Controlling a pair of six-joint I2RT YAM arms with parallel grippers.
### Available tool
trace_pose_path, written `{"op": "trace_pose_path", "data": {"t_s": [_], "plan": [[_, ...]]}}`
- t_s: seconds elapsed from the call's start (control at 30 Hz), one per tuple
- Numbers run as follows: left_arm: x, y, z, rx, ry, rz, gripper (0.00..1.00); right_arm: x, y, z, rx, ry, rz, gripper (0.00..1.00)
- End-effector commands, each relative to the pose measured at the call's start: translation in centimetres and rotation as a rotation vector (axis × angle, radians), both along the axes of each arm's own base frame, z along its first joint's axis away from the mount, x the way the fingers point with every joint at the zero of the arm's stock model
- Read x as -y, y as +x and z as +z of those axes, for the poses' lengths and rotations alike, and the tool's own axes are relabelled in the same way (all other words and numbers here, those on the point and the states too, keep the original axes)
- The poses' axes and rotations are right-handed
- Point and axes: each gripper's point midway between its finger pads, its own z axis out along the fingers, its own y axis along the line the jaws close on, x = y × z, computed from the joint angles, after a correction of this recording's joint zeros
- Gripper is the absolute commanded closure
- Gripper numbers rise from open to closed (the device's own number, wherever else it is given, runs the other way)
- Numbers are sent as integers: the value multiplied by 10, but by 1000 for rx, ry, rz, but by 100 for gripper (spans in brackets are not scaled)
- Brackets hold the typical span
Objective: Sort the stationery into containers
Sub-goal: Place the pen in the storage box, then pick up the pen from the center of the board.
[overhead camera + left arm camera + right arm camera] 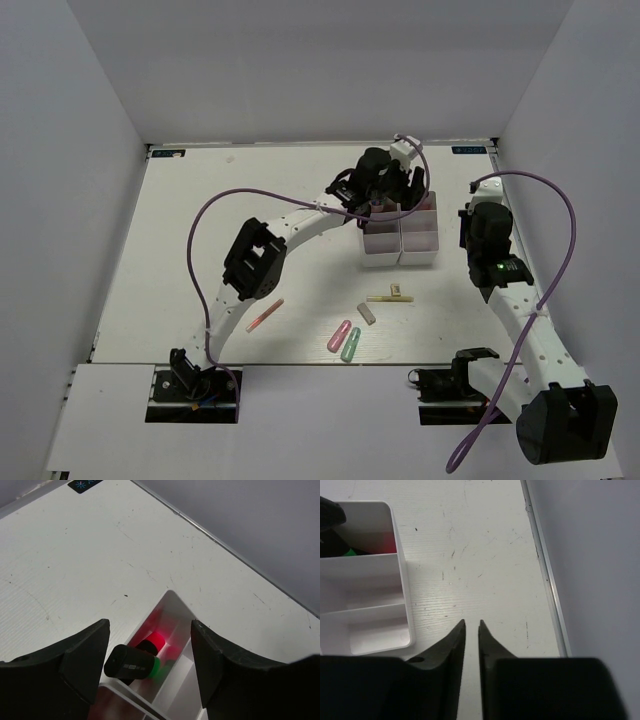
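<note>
The two joined white trays (402, 243) stand at the back middle of the table. My left gripper (385, 193) hangs over their far end, open and empty (150, 630). Below it, a black highlighter with a green end (131, 663) and one with a pink end (154, 641) lie in a far compartment (172, 605). My right gripper (486, 228) is beside the trays on the right, its jaws almost touching and empty (472, 624). On the table lie a pink pen (265, 316), pink (339, 335), green (351, 345) and grey (367, 313) capsule erasers, and a yellow pen-like stick with a small beige block beside it. The scissors are out of view.
The tray's right wall (402, 595) is left of my right gripper. The table's right edge rail (545, 575) and the grey side wall are close on its right. Purple cables loop over both arms.
</note>
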Motion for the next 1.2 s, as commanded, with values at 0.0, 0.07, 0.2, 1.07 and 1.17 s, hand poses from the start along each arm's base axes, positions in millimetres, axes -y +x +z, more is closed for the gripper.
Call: {"op": "trace_pose_path", "data": {"t_s": [0.0, 0.07, 0.2, 1.07, 1.17], "plan": [[-5, -12, 117, 141, -134, 1, 22, -1, 4, 12, 56, 14, 13, 78], [-10, -13, 133, 166, -145, 13, 21, -1, 3, 10, 50, 14, 21, 71], [-32, -7, 154, 203, -137, 97, 21, -15, 1, 5, 22, 16, 128, 53], [-415, -232, -34, -458, 443, 580, 7, -172, -167, -81, -398, 103, 1792, 83], [-421, -231, -48, -455, 450, 601, 8, -172, -162, -91, -402, 28, 1859, 91]]}}
